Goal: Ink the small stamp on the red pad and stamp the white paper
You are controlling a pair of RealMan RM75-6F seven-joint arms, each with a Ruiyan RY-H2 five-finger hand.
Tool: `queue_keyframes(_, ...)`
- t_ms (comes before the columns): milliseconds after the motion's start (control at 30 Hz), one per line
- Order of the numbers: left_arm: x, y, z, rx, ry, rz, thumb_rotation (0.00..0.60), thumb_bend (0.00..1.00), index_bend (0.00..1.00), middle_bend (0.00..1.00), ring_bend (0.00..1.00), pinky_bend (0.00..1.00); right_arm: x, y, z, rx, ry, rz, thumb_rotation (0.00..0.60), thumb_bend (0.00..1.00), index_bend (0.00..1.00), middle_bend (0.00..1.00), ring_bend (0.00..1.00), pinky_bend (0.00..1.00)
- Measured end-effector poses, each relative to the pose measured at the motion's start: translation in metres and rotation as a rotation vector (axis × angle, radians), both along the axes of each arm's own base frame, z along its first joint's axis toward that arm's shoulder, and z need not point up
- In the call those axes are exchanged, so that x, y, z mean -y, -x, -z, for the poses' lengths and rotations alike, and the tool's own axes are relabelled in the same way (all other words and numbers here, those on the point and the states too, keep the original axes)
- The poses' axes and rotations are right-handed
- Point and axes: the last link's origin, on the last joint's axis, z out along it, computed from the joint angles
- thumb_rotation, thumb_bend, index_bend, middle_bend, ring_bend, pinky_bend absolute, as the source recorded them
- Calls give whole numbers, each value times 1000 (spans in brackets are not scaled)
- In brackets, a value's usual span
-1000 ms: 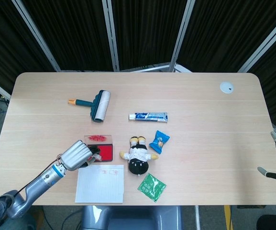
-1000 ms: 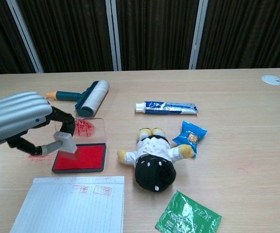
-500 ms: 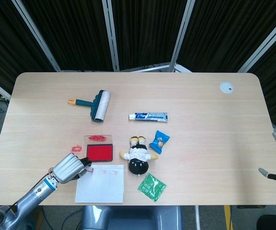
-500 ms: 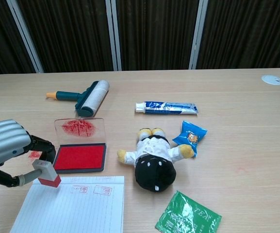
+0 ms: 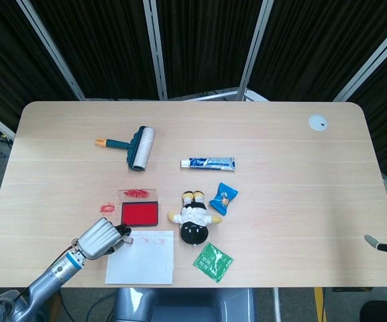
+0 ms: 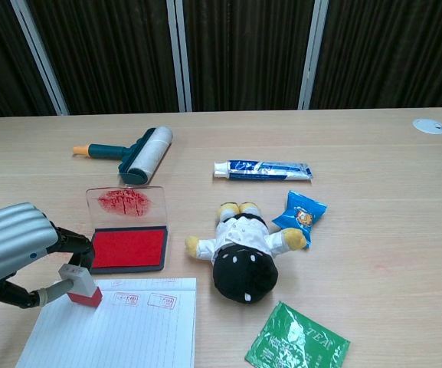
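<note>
With the inked small stamp (image 6: pixel 79 284) gripped in your left robot hand (image 6: pixel 12 247) at the white paper's (image 6: pixel 121 330) top-left corner, press it straight down onto blank paper.

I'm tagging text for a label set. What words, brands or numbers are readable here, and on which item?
"TEA": on the green foil sachet.
Blue-and-white toothpaste tube: printing too blurred to read.
Blue snack packet: design shows, no legible words.
Red stamp marks on the white lined paper: too small to read.
Nothing else carries readable text.
</note>
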Motion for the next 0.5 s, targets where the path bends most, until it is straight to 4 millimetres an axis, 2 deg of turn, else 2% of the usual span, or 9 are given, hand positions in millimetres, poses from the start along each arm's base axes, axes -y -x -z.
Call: queue_keyframes(500,3,5,13,-45,15,8,600,468,649,598,965,996,0,2,-1,4,6,4,600,0,0,0,0,0)
